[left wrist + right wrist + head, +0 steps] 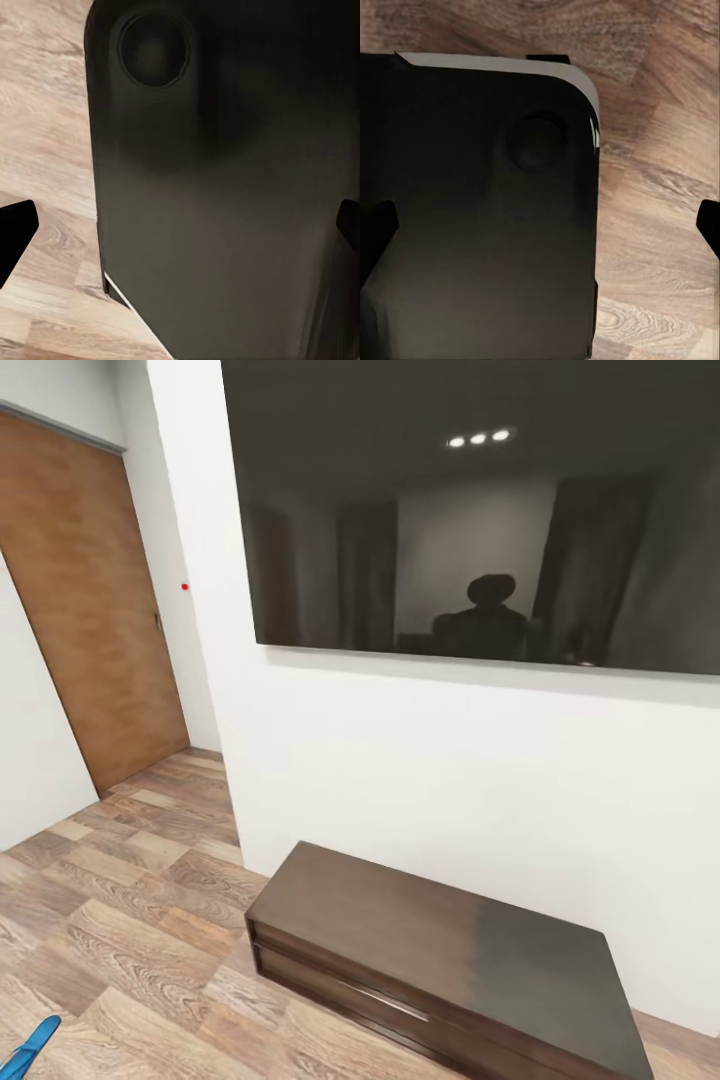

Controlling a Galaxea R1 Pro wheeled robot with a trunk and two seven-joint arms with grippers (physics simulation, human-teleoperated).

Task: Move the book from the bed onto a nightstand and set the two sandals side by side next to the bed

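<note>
sandal (32, 1044), blue, at 7 o'clock on the wood floor (130, 920). low dark bench (440, 960) at 5 o'clock under the wall screen (480, 510). both hands apart, empty.

even soft light, ceiling lamps mirrored in dark screen (480, 510) (wrist views blurry).

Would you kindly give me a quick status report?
Both pincers open, empty, over the robot's black base. One blue sandal on the floor, head view's lower left. Ahead: low dark bench, wall screen.
</note>
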